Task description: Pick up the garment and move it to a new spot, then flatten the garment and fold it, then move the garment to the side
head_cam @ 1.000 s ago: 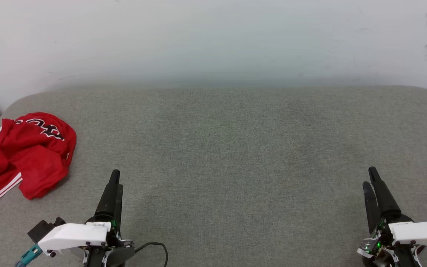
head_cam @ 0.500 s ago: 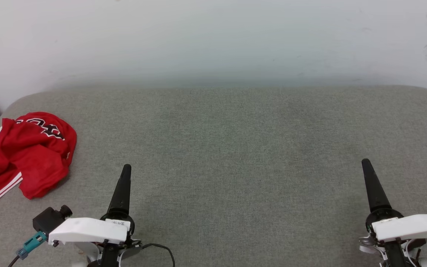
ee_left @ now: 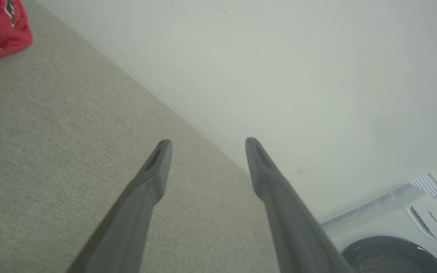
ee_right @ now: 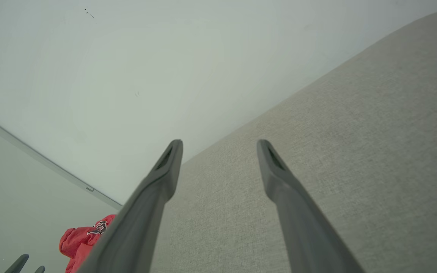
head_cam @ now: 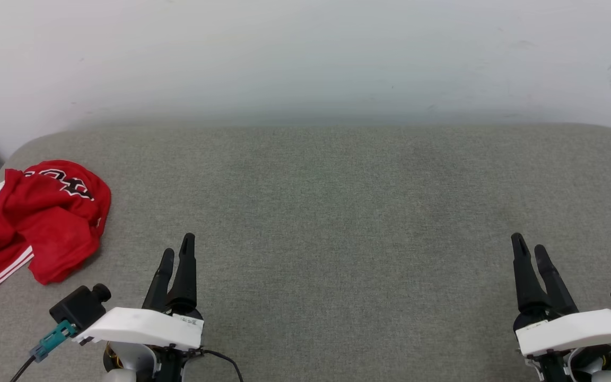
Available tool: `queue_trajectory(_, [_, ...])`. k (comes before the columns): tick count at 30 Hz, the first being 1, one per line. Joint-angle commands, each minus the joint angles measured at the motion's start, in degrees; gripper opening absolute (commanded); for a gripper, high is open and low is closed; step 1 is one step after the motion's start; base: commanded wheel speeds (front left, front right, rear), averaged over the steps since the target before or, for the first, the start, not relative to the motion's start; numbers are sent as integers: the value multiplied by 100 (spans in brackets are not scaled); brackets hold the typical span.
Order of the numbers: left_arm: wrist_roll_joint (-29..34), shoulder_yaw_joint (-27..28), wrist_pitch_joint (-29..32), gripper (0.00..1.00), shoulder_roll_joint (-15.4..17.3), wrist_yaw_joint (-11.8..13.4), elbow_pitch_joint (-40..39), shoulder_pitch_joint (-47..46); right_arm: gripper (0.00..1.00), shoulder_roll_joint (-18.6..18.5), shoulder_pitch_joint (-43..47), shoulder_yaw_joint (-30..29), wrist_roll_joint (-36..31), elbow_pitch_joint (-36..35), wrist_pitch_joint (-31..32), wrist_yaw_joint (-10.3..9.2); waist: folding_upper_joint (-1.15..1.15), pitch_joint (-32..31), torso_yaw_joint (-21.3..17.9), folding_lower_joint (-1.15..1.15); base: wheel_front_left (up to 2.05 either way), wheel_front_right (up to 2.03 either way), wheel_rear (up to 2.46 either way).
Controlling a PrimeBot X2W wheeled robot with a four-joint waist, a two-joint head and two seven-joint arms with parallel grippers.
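We're judging the crumpled red-and-white jersey garment [head_cam: 45,217] soft and light, best pinched at a raised fold; left gripper [head_cam: 178,244] and right gripper [head_cam: 528,243] are gaping, empty.

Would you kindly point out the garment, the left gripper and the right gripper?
garment [head_cam: 45,223], head view, on its crumpled red body.
left gripper [head_cam: 178,244], head view, midway between its fingertips.
right gripper [head_cam: 528,243], head view, midway between its fingertips.
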Motion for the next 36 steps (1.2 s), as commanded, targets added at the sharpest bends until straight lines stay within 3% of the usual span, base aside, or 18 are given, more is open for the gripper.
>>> queue_trajectory(1, [277,-44,-73,100,15,63,-116,-116,100,9,-43,-14,-286,-61,-59,-1,0,-4,3,0,0,0,0])
queue_trajectory(13, [1442,-218,-264,100,16,307,-39,-85,100,28,27,-7,-1407,-78,-95,-1,0,-29,23,0,0,0,0])
queue_trajectory(36, [3255,-500,-636,100,59,525,140,-139,100,30,194,-59,-3082,-283,13,-1,0,-64,66,0,0,0,0])
